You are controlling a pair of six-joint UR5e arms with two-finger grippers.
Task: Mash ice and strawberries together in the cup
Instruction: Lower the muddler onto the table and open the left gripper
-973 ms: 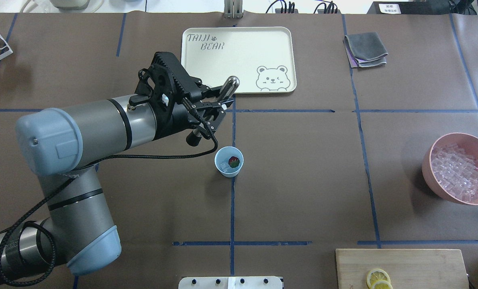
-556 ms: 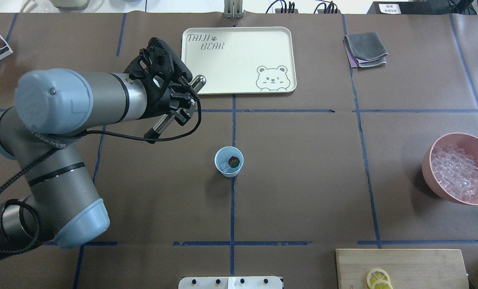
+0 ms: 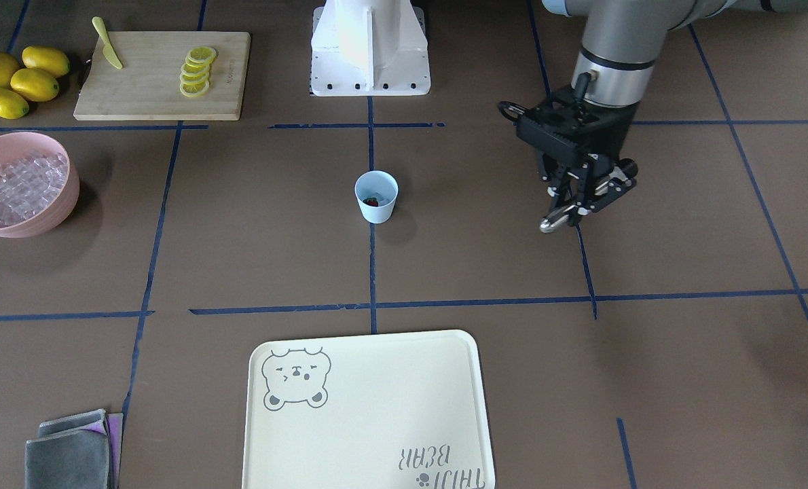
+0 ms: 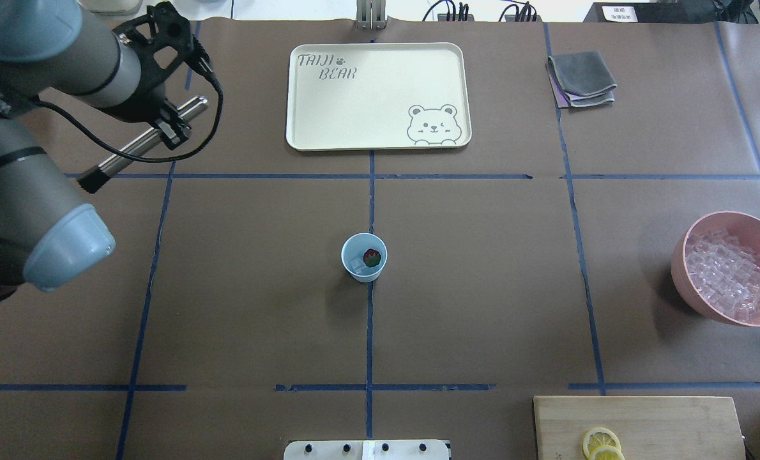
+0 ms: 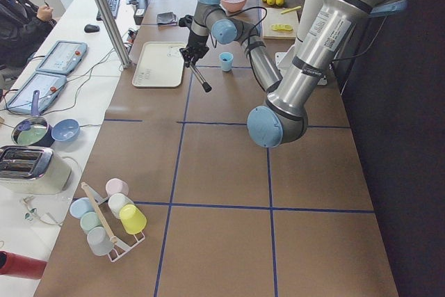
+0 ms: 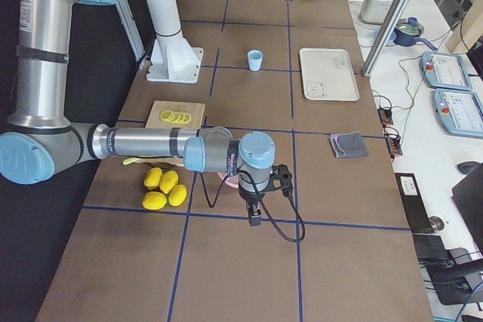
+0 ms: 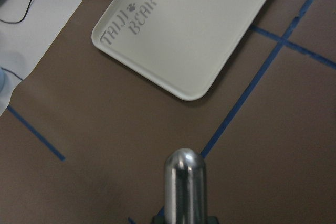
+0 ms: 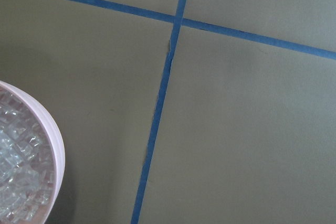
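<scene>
Two left fingers [image 3: 601,193] clench a steel rod [image 4: 138,145] above the table [image 4: 482,287], well apart from the cup [image 4: 363,257]; you see it on a blue tape line [image 4: 370,332], the strawberry [image 4: 372,257] and ice [image 4: 356,264] inside. The right fingers [image 6: 254,220] are open and grip nothing. Brown paper [image 4: 258,306] covers the table; a white desk [image 5: 97,95] with tablets [image 5: 61,57] runs alongside.

Left pincer [image 3: 584,202] clamped on metal rod [image 4: 128,158], held aloft; right pincer [image 6: 255,219] points down, open and empty.
</scene>
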